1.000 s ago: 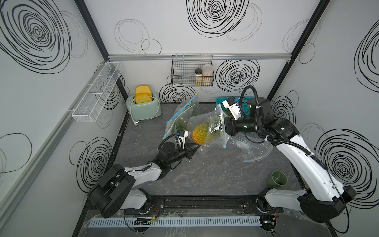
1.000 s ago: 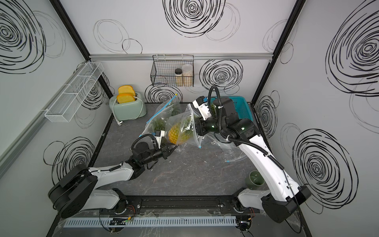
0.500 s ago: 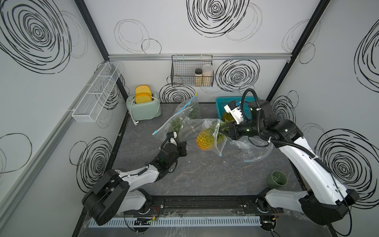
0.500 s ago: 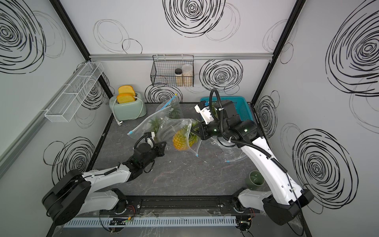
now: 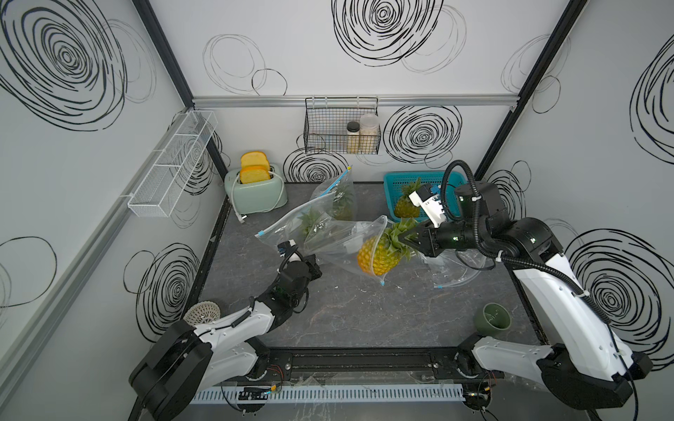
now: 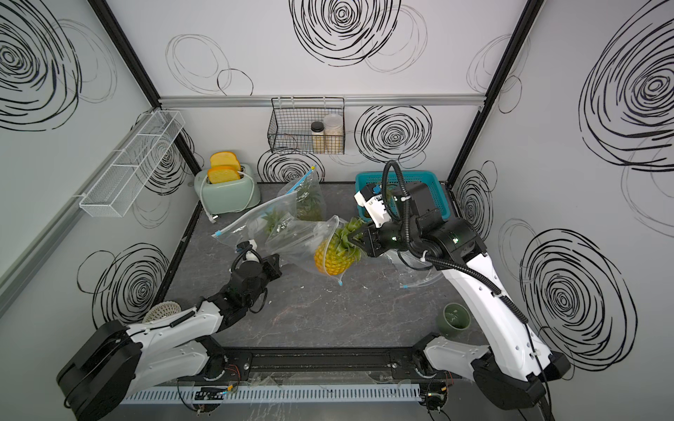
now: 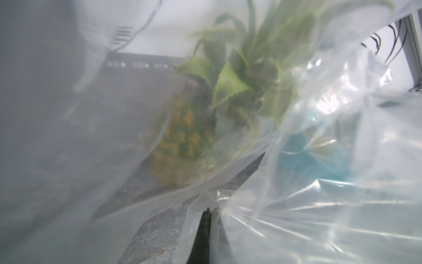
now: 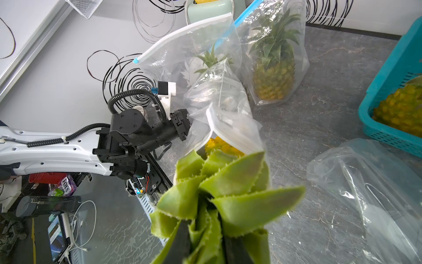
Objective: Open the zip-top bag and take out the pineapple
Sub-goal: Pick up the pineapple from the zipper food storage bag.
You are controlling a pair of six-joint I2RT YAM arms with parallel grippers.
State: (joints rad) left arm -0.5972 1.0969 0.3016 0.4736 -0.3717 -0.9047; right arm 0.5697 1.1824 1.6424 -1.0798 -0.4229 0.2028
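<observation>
pineapple (image 5: 377, 257) half out of zip-top bag (image 5: 335, 244) — right fingers (image 8: 180, 242) pinch its crown (image 8: 230, 182), left fingers (image 7: 204, 230) clamp bag.

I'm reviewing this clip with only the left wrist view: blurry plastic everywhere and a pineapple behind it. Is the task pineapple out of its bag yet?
Observer: Not fully. In both top views the pineapple is only partly through the open mouth of the zip-top bag.
Operator: What is holding it?
Observer: The right gripper is shut on its green crown.
Operator: And on my side?
Observer: The left gripper pinches the bag's far end, opposite the mouth.
</observation>
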